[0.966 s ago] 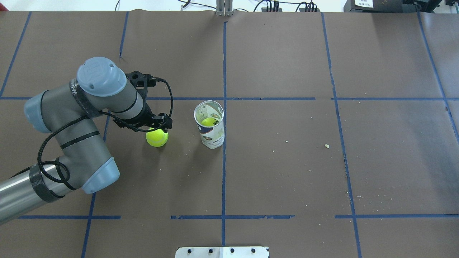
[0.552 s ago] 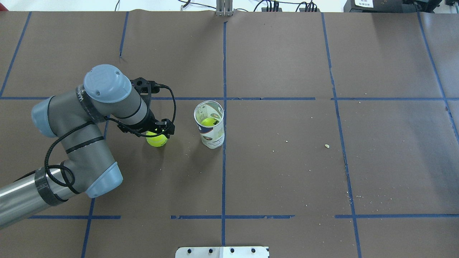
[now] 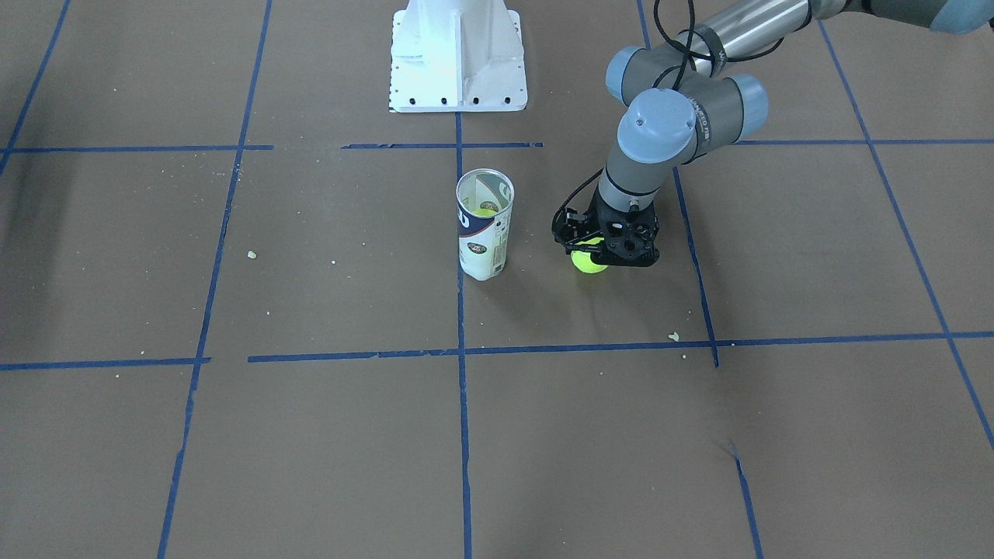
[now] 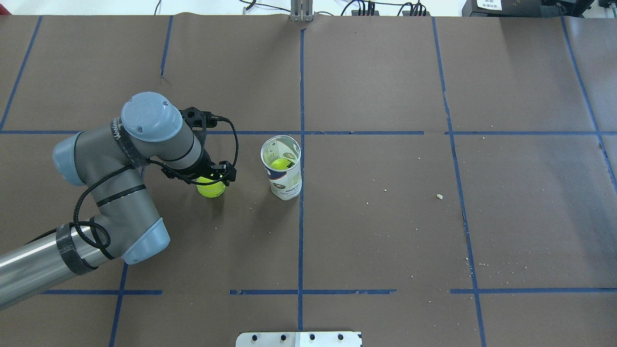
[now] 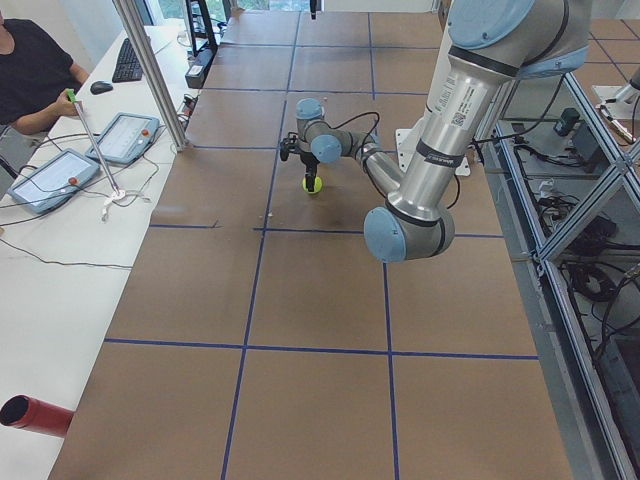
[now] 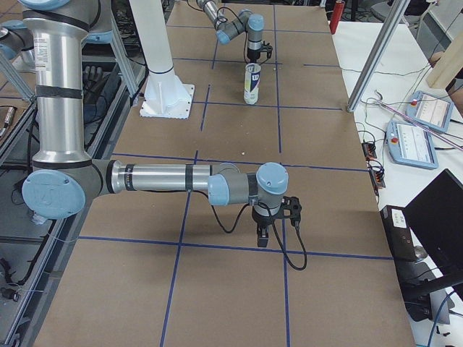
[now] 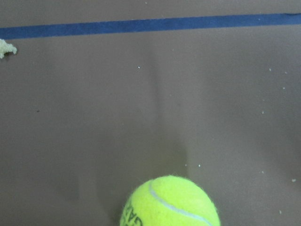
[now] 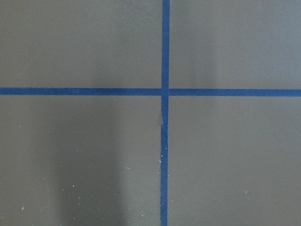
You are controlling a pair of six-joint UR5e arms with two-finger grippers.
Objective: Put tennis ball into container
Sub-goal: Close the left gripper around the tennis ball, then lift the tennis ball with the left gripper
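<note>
My left gripper point(image 4: 213, 177) has come closer over the tennis ball point(image 4: 210, 189), which lies just toward 6 o'clock; the container point(image 4: 284, 169) stands at 3 o'clock. Whether my jaws are apart, I cannot tell.

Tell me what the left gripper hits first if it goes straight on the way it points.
The tennis ball. The left gripper points down right over it, so it would likely meet the ball before the table. The gap between them is unclear.
</note>
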